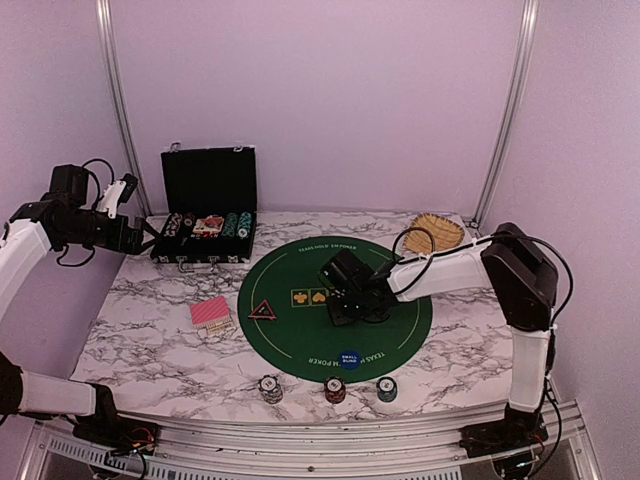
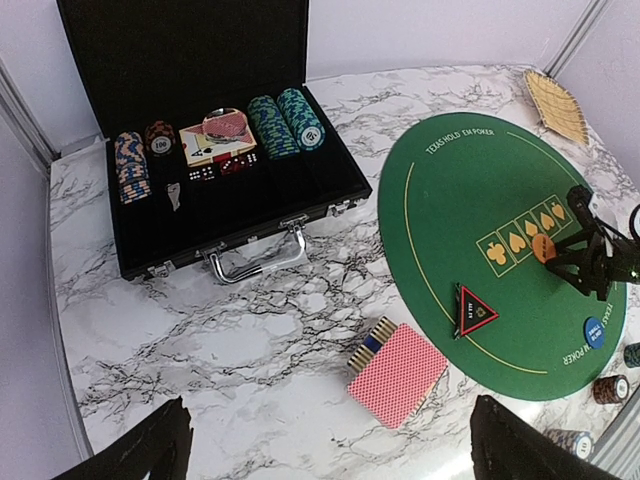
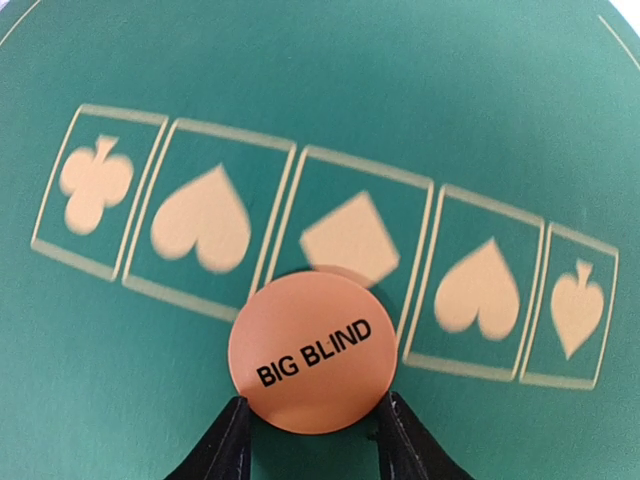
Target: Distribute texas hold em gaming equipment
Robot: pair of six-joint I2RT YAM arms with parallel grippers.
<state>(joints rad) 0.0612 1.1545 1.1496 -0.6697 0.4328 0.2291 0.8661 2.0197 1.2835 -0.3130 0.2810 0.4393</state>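
Right wrist view shows your right gripper (image 3: 310, 425) half-closed on the orange button (image 3: 314, 350), pinching its edges over the mat's (image 3: 500, 100) diamond box. Your left gripper (image 2: 330, 450) gapes, empty. You're placing: next, lower the button flat at its seat and release.

In the top view we lose the orange button (image 3: 315, 352) under the right end effector (image 1: 348, 312), the wrist picture's lower edge cuts off its fingers (image 3: 225, 445), and the chip stacks (image 1: 335, 390) between it and the desk's (image 1: 150, 350) near edge are too small to read.
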